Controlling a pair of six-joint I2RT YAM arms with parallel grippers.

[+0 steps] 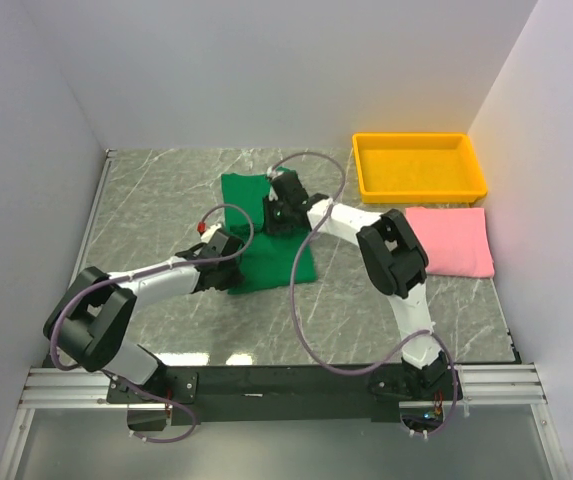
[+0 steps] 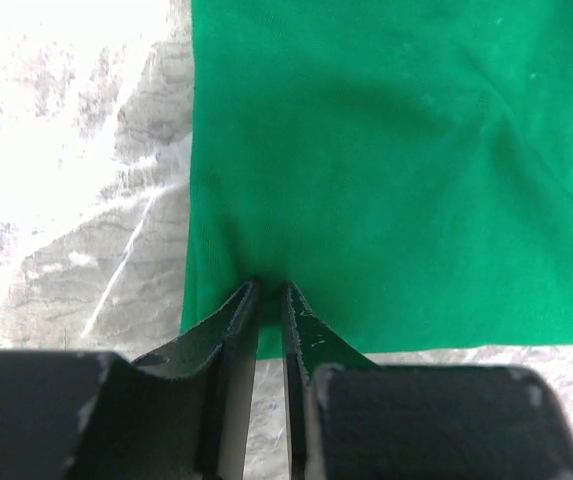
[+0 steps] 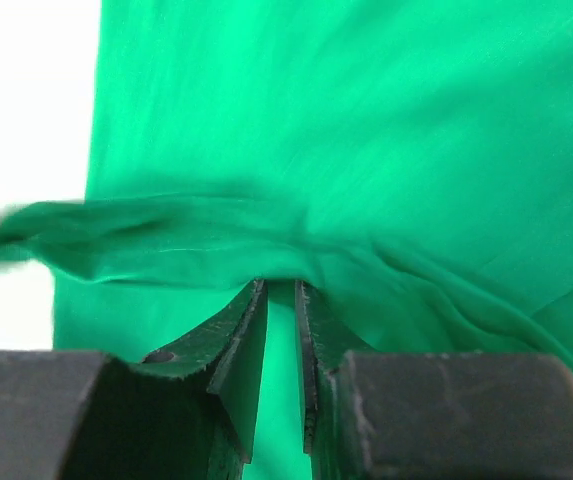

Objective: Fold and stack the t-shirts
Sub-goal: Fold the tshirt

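Note:
The dark green t-shirt (image 1: 263, 255) lies on the table in the middle, partly folded. My left gripper (image 1: 228, 243) is shut on its near-left edge; the left wrist view shows the jaws pinching the green cloth (image 2: 386, 150) at the tips (image 2: 269, 290). My right gripper (image 1: 284, 200) is shut on a raised fold of the green t-shirt (image 3: 166, 240) near its far side, the tips (image 3: 281, 285) closed on the cloth. The light pink t-shirt (image 1: 451, 241) lies folded flat at the right, apart from both grippers.
A yellow plastic tray (image 1: 420, 186) stands at the back right, just behind the pink shirt. White walls enclose the grey marble table (image 1: 156, 200) on three sides. Cables loop from both arms above the table.

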